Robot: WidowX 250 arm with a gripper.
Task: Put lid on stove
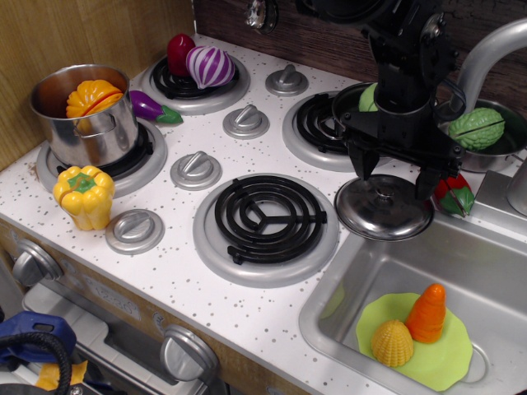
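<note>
White speckled worktop of the stove [177,271] is seen with four coil burners, and the lid [384,207] is laid flat at its right edge, between the front right burner [265,219] and the sink [461,271]. The hand [392,169] is held spread wide directly above the lid, one finger to each side of its knob, nothing gripped.

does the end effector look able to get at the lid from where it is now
Probably yes. The end effector hangs open right above the lid, fingers either side of the knob, with nothing between them. The red pepper sits close on the right but apart.
</note>
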